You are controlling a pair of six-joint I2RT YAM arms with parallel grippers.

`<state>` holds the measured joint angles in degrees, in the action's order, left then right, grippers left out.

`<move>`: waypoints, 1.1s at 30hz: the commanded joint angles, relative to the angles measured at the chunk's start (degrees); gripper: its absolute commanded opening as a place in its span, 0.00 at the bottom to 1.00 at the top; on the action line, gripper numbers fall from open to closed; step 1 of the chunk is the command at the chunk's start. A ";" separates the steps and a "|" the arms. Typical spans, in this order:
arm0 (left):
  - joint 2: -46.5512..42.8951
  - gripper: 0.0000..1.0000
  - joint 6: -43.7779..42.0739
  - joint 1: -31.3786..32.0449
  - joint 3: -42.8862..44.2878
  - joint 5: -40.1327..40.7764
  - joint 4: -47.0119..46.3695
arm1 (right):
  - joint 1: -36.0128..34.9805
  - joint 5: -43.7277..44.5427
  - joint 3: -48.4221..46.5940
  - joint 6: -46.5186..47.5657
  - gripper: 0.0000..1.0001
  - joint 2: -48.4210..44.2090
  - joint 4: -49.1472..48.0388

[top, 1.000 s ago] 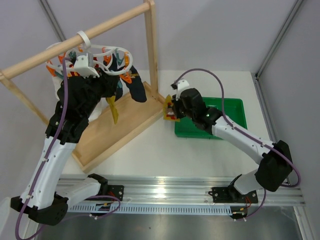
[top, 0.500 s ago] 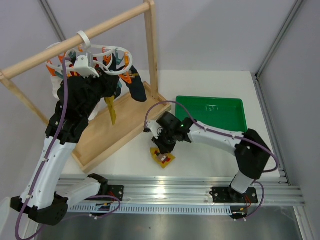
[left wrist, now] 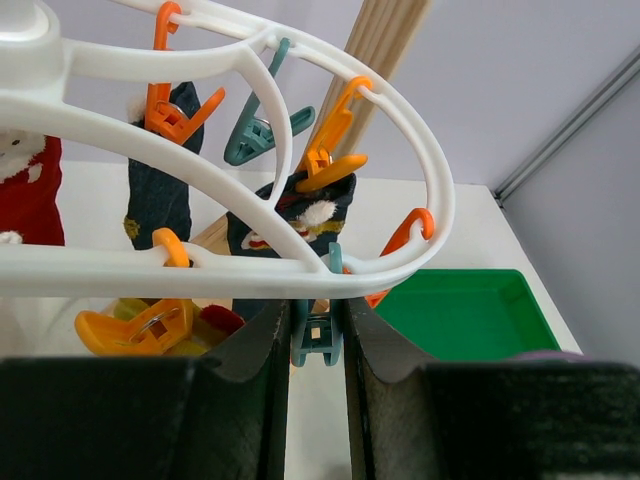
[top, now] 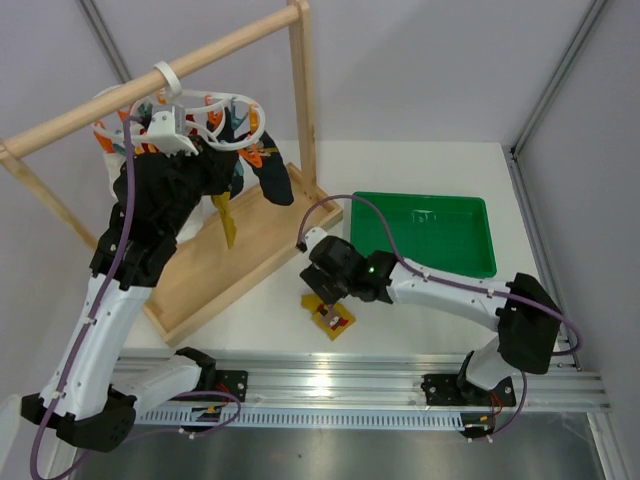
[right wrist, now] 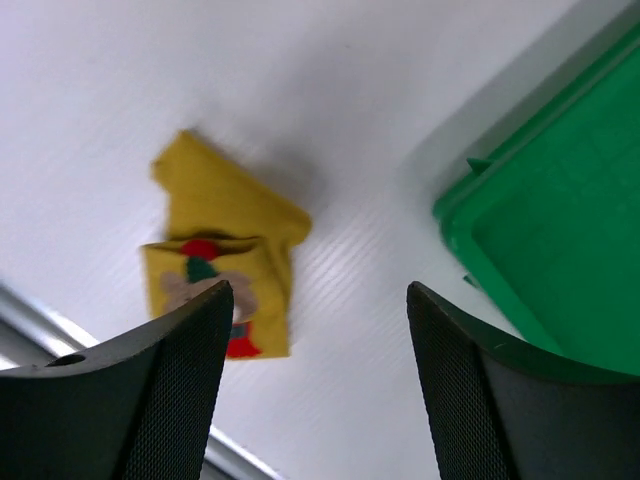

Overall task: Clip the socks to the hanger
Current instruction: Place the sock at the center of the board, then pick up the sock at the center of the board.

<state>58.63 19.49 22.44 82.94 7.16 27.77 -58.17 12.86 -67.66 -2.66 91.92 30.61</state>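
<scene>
Down on the white table (top: 400,170), close to the front rail (top: 330,385) and left of the green tray (top: 470,268): one yellow sock (top: 330,318), folded over, with a little red and green picture on it. Soft, floppy and very light, not breakable, likely to sag and bend once lifted. Best to pinch near one end, through both layers, leaving plenty of loose cloth for a clip to bite. Right above it: the right gripper (top: 324,296), jaws wide apart, holding nothing. Up at the hanger (top: 240,135) on the wooden rack (top: 300,90): the left gripper (top: 185,125), too small and too hidden from above to read. Much clearer from the left wrist: left gripper (left wrist: 316,322) jaws nearly together, looking pressed on a teal clip (left wrist: 318,350) just under the white hanger (left wrist: 300,270), with dark socks (left wrist: 160,190) and a red sock (left wrist: 30,190) clipped on, but no yellow sock on the table. From the right wrist: the yellow sock (right wrist: 215,265) up close, fold and picture easy to see, plus a tray (right wrist: 560,250) corner, but no hanger at all. Only from the top: the whole way from sock to hanger, well apart, with the rack's base in between.
</scene>
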 commanded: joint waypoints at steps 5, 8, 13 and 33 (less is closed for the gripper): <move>-0.89 0.01 0.91 -0.02 -0.32 0.23 -0.87 | -13.36 12.36 0.51 -10.95 0.68 1.14 0.15; -0.89 0.01 1.08 -0.02 -0.49 0.31 -0.79 | -15.83 12.97 0.60 -12.46 0.66 4.30 -0.11; -0.97 0.01 1.08 -0.02 -0.49 0.22 -0.79 | -17.15 15.26 0.42 -13.78 0.63 8.10 0.24; -1.06 0.01 0.91 -0.02 -0.49 0.49 -0.61 | -17.33 12.71 2.53 -13.87 0.36 11.27 -0.02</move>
<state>58.37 19.53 22.44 82.81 7.16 27.79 -75.16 24.80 -65.89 -15.11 104.05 30.41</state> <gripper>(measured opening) 0.241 0.386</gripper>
